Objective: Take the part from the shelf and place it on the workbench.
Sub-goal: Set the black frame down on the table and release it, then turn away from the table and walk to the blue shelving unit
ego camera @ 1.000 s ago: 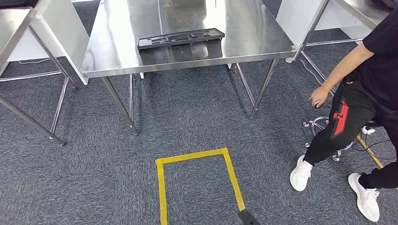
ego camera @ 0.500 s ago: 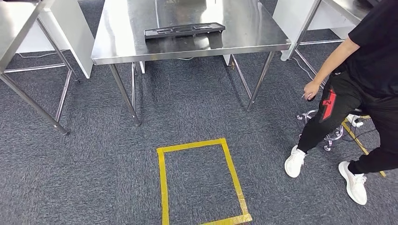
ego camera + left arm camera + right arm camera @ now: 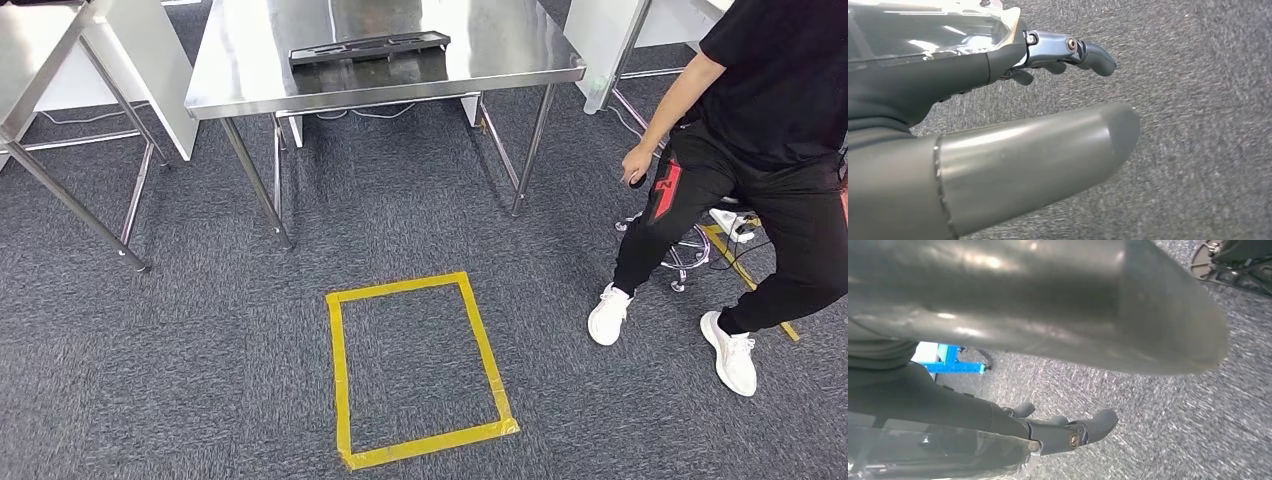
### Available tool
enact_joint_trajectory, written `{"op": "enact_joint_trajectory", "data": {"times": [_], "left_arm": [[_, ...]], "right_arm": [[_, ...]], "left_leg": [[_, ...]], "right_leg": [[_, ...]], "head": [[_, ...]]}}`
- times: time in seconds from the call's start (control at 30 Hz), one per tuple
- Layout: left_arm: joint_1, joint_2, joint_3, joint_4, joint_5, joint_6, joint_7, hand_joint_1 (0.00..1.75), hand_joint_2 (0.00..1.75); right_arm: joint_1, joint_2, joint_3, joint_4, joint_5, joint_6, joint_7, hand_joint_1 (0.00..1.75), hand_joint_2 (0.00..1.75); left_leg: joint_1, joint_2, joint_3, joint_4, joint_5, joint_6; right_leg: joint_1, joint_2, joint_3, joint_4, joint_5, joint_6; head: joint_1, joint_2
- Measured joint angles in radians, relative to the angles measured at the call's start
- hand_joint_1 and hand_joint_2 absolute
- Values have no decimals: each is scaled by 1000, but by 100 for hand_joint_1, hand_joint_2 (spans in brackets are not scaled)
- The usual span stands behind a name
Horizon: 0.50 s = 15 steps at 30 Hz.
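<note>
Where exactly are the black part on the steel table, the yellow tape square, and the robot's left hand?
black part [image 3: 368,47]: head view, middle of its top face.
yellow tape square [image 3: 341,368]: head view, its left strip on the carpet.
left hand [image 3: 1013,155]: left wrist view, the thick grey thumb.

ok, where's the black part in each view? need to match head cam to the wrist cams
Head view: the black part lies on the steel workbench, top centre, near its front edge.
Left wrist view: not in it; left hand open over carpet.
Right wrist view: not in it; right hand open over carpet.
Shared landmark: the grey carpet in all three views.
</note>
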<state>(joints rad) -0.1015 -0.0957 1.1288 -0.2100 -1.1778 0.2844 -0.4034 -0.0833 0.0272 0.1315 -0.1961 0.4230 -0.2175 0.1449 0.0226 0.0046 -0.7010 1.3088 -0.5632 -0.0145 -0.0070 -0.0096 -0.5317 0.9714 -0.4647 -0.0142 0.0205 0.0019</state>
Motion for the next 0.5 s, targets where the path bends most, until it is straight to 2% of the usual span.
{"op": "enact_joint_trajectory", "data": {"times": [0.03, 0.07, 0.1, 0.17, 0.2, 0.27, 0.3, 0.33, 0.37, 0.43, 0.47, 0.5], "left_arm": [[0, 0, -4, 0, -4, -1, 1, 0, 0], [0, -1, -7, 0, -6, 0, 6, 0, 0], [1, -1, -10, 0, -7, 0, 14, 0, 0], [2, 0, -11, 0, -6, 1, 30, 0, 0], [2, 1, -12, 0, -6, 2, 35, 0, 0], [2, -1, -14, 0, -6, 4, 42, 0, 0], [3, -2, -14, 0, -7, 4, 43, 0, 0], [4, -3, -15, 0, -7, 5, 44, 0, 0], [5, -4, -15, 0, -7, 5, 45, 0, 0], [6, -3, -15, 0, -7, 6, 45, 0, 0], [7, -4, -15, 0, -7, 6, 45, 0, 0], [7, -4, -15, 0, -7, 6, 45, 0, 0]], "right_arm": [[-1, 0, -1, 0, 0, -2, -6, 0, 0], [-2, 0, -2, 0, -1, -3, -11, 0, 0], [-5, 2, -2, 0, -1, -3, -14, 0, 0], [-11, 5, -4, 0, -1, -2, -17, 0, 0], [-13, 6, -5, 0, -2, -2, -17, 0, 0], [-14, 6, -7, 1, -6, -2, -17, 0, 0], [-12, 5, -8, 2, -7, -1, -17, 0, 0], [-11, 5, -8, 3, -8, -1, -16, 0, 0], [-9, 6, -8, 4, -9, -1, -15, 0, 0], [-8, 6, -9, 5, -9, 0, -14, 0, 0], [-7, 5, -9, 6, -10, 0, -13, 0, 0], [-6, 4, -9, 6, -10, 0, -13, 0, 0]], "left_leg": [[0, -3, 22, 1, 37, 3], [0, -12, 63, -34, 67, 7], [0, -29, 120, -98, 73, 13], [-2, -57, 225, -247, 31, 23], [-4, -60, 252, -294, 9, 28], [-7, -39, 251, -324, 4, 43], [-8, -29, 245, -327, 13, 53], [-7, -18, 237, -331, 23, 63], [-6, -7, 230, -332, 31, 68], [-7, 15, 212, -332, 46, 70], [-7, 27, 204, -331, 52, 68], [-6, 39, 197, -330, 57, 64]], "right_leg": [[1, 3, -17, 4, 12, 3], [2, 9, -34, 9, 23, 7], [3, 15, -51, 16, 33, 13], [6, 26, -74, 28, 50, 23], [8, 33, -82, 31, 59, 30], [12, 43, -100, 37, 75, 44], [13, 41, -113, 53, 70, 47], [13, 37, -131, 86, 52, 46], [10, 31, -155, 140, 20, 43], [4, 26, -201, 268, -50, 42], [-1, 25, -208, 310, -71, 48], [-6, 22, -195, 317, -78, 57]], "head": [[0, 0], [0, 0], [0, 0], [1, 0], [1, 0], [1, 0], [2, 0], [3, 0], [4, 0], [6, 0], [6, 0], [6, 0]]}}
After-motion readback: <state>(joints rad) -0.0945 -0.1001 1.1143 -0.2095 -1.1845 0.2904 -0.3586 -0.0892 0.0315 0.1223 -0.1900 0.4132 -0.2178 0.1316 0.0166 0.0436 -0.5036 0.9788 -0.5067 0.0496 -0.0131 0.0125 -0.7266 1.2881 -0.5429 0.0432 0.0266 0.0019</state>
